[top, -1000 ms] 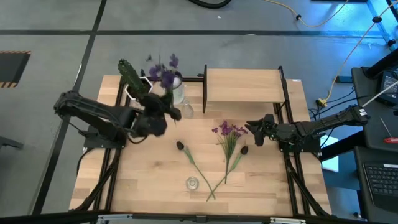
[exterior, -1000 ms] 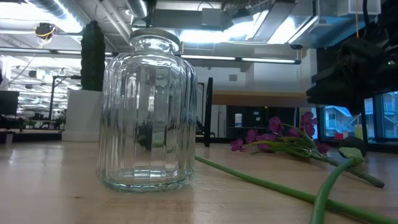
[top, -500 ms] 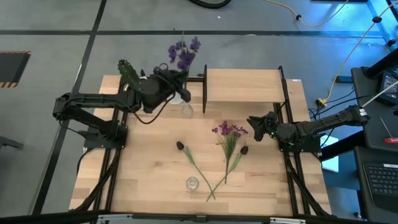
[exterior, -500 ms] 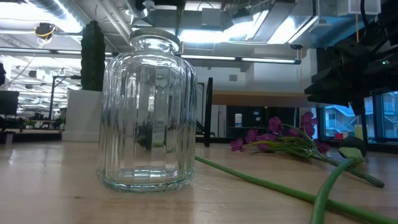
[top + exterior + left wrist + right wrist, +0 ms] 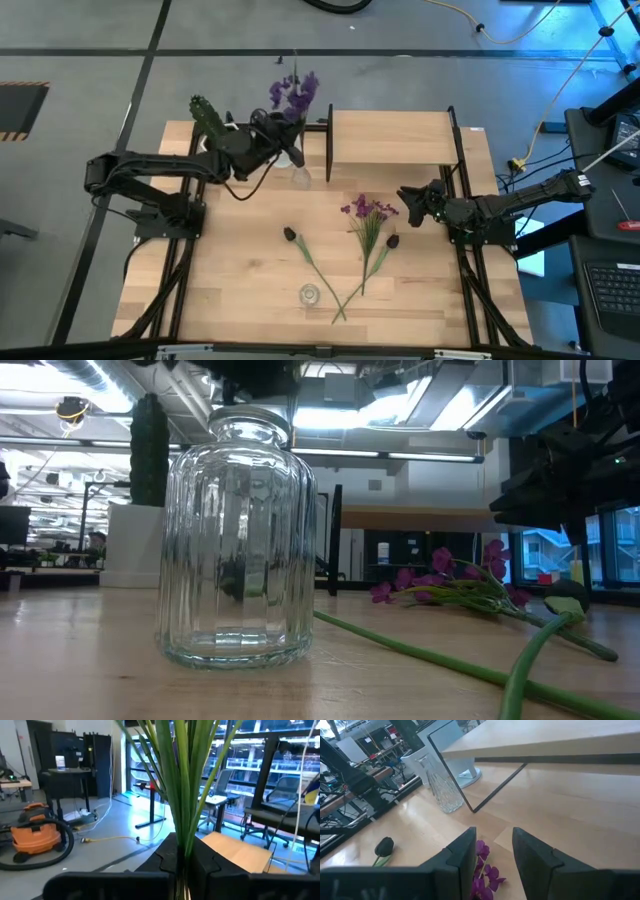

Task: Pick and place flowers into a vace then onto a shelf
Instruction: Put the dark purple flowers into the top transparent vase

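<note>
Grey concrete floor all around, and the light wooden table (image 5: 240,280) fills the middle of the high view.

Containers first: I count two glass ones from above. A tall ribbed vase (image 5: 299,176) stands near the shelf's left post, and a small ribbed jar (image 5: 309,295) sits near the front edge. The jar (image 5: 238,540) takes up most of the low view, and it's empty: you can see straight through it to the room behind. Whether anything is in the tall vase, I can't tell from above. A white pot with a green cactus (image 5: 208,120) sits at the back left corner.

Flowers: two purple bunches. The darker violet bunch (image 5: 292,92) is up in the air over the table's back edge, left of the shelf (image 5: 390,137), held by the left gripper (image 5: 283,143). The left wrist view shows what the top view doesn't: the dark fingers (image 5: 200,857) pinched tight on the green stems (image 5: 182,785). The pinker bunch (image 5: 368,212) lies flat on the table in front of the shelf. Two single dark-headed stems also lie there, one (image 5: 312,258) left of the bunch and one (image 5: 378,260) on its right.

The right gripper (image 5: 408,208) sits low beside the pink blooms, fingers spread apart. Its wrist view shows the blooms (image 5: 485,870) between the two fingers, not gripped, plus the vase (image 5: 440,787) by the shelf post.
</note>
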Robot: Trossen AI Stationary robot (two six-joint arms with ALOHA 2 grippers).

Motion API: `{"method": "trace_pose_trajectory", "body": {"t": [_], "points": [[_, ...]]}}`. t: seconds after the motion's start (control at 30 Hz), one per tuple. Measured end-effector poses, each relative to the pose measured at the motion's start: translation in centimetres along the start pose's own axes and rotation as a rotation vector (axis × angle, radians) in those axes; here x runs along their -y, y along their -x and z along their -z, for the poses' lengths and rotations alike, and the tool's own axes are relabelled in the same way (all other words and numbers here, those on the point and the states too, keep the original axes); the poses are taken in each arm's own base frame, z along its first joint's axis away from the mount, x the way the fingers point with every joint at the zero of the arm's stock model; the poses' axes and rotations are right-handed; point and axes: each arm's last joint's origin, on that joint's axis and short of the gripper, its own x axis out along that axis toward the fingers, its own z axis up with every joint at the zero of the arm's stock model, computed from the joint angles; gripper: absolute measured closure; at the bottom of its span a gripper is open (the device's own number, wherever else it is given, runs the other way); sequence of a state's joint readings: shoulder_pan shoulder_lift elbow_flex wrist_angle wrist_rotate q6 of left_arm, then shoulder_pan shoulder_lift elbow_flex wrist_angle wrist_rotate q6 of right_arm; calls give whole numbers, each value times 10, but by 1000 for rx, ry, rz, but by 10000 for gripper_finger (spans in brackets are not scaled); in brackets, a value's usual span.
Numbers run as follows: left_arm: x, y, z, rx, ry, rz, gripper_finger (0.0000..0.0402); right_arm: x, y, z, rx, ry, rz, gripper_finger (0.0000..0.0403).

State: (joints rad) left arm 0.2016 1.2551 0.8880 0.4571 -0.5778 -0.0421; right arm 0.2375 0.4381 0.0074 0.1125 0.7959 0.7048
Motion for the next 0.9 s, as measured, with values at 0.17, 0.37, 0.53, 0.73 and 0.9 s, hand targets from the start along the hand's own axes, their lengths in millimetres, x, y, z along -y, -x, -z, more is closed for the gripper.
{"method": "trace_pose_trajectory", "body": {"t": [0.17, 0.37, 0.53, 0.73, 0.9], "points": [[-4, 4, 15, 19, -8, -14, 392, 0, 0, 0, 0, 1, 0, 273], [-5, 5, 19, 5, -43, -52, 392, 0, 0, 0, 0, 1, 0, 273], [-5, 4, 20, -1, -56, -51, 391, 0, 0, 0, 0, 3, -1, 273], [-5, 4, 29, -69, -51, -59, 391, 0, 0, 0, 0, 3, 0, 273], [-7, 7, 39, -84, -2, -79, 391, 0, 0, 0, 0, 3, 0, 273]]}}
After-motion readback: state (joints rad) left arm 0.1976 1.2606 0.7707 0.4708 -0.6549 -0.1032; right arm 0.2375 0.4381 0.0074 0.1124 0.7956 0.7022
